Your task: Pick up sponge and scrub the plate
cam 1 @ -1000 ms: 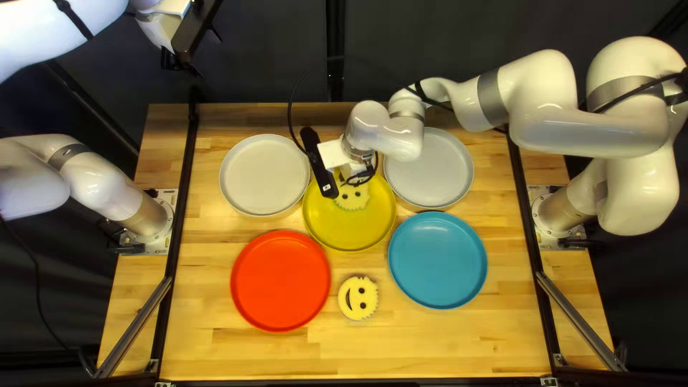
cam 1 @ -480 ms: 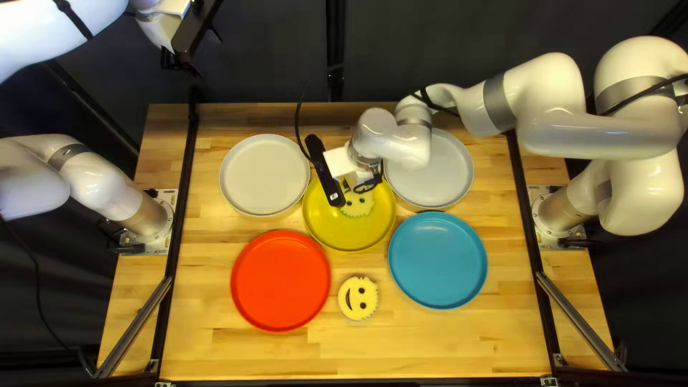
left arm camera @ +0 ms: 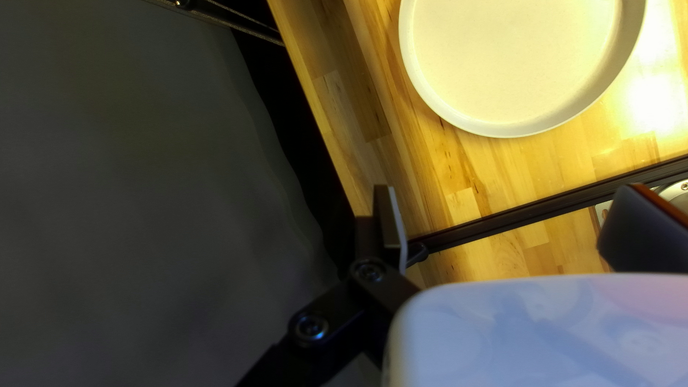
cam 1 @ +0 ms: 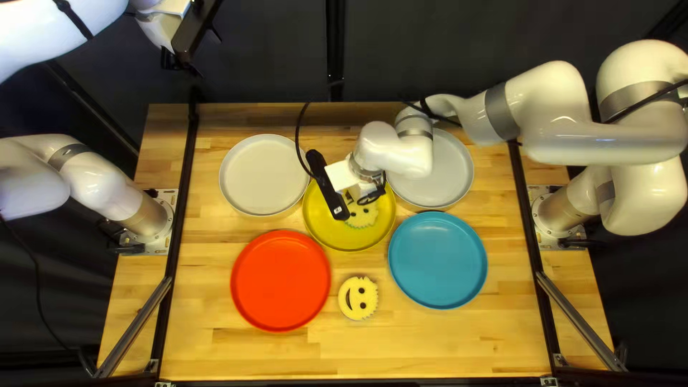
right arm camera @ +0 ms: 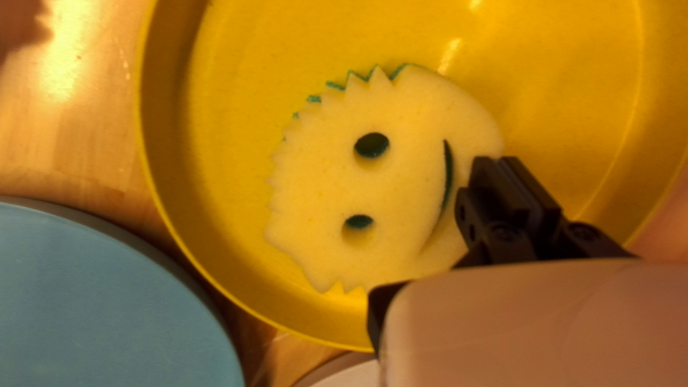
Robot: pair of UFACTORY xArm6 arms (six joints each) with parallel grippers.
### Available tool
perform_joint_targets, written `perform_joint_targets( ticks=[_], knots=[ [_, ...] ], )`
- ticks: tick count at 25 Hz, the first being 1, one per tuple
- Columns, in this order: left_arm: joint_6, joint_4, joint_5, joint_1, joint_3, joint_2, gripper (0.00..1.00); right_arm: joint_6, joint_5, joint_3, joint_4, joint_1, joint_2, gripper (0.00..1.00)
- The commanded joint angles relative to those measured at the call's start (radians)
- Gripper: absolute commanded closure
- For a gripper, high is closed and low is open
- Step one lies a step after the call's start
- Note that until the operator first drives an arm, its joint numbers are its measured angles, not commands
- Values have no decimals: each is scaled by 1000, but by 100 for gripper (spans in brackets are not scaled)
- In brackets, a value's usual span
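While our left gripper (cam 1: 174,61) hangs with its fingers spread, our right gripper (cam 1: 373,195) has its own pressed together by the smiling side of the sponge (right arm camera: 315,179), which lies in the yellow plate (cam 1: 326,226).

Sponge (right arm camera: 315,179): round disc, pale yellow upper layer over a green layer that shows at the serrated edge and through the cut-outs. Upper face carries two oval eye holes and one curved mouth slit. Serrations run around the eye side; the mouth side is partly hidden. Pose: face up, inside the plate, resting on its floor. Yellow plate (cam 1: 331,231): round, glossy, with a raised rim. Pose: right side up on the table (cam 1: 430,344), at the middle of the top left view.
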Motion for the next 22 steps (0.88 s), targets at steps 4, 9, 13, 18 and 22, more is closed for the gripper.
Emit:
perform_joint_targets(
  ticks=[4,9,13,18,22],
  knots=[
    [0,0,0,0,0,0,0,-16,7,-11,6,-20,7,100],
    [0,0,0,0,0,0,0,30,-18,31,-13,27,-9,100],
    [0,0,0,0,0,0,0,79,-30,72,-38,71,-37,100],
    [0,0,0,0,0,0,0,165,-38,118,-88,135,-75,100],
    [0,0,0,0,0,0,0,204,-34,125,-122,159,-85,100]
  ],
)
